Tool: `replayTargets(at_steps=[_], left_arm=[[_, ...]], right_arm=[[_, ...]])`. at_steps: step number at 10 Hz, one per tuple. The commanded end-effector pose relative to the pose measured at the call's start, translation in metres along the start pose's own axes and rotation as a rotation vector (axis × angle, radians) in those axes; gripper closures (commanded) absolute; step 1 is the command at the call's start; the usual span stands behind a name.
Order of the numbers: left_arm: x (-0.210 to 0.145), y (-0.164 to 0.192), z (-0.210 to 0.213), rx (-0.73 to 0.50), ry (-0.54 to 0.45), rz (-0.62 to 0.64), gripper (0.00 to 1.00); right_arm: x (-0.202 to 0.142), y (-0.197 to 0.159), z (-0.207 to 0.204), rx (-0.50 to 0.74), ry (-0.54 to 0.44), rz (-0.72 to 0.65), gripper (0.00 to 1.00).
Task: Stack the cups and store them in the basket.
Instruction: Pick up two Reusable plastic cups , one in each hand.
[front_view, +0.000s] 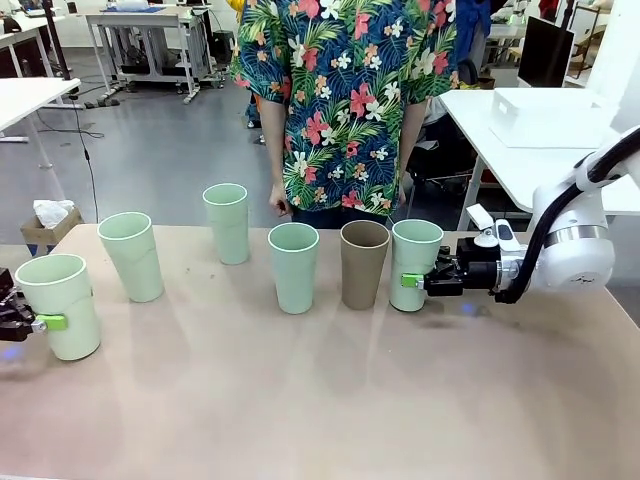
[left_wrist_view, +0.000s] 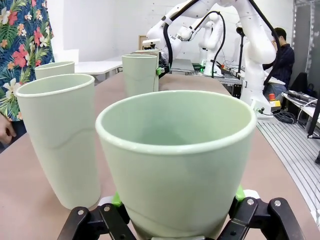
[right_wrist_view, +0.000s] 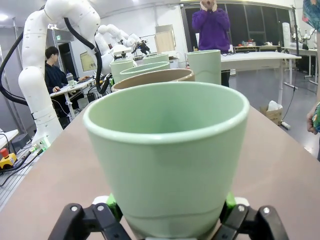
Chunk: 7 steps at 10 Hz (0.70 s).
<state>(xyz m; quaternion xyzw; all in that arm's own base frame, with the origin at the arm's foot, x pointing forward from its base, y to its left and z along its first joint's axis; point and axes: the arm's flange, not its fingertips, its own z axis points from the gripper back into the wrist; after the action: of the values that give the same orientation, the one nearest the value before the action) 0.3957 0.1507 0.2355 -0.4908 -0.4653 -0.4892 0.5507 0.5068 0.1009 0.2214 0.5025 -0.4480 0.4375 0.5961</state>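
Left end effector: clamped on leftmost mint cup, on the desk.
Right end effector: clamped on rightmost mint cup; brown cup just beside it.
Between both end effectors: three mint cups.

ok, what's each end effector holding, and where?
Left end effector: leftmost mint cup, lower wall. Right end effector: rightmost mint cup, lower wall.
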Motion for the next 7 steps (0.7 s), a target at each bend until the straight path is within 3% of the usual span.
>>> replayTargets(at_steps=[1, 7], left_arm=[[0.0, 0.0, 0.0, -0.001, 0.001, -0.001, 0.14], [0.132, -0.045, -0.02, 0.092, -0.106, -0.047, 0.14]], right_arm=[[0.018, 0.007, 0.005, -0.016, -0.012, 0.03, 0.15], [0.109, 0.044, 0.065, -0.127, -0.055, 0.093, 0.15]])
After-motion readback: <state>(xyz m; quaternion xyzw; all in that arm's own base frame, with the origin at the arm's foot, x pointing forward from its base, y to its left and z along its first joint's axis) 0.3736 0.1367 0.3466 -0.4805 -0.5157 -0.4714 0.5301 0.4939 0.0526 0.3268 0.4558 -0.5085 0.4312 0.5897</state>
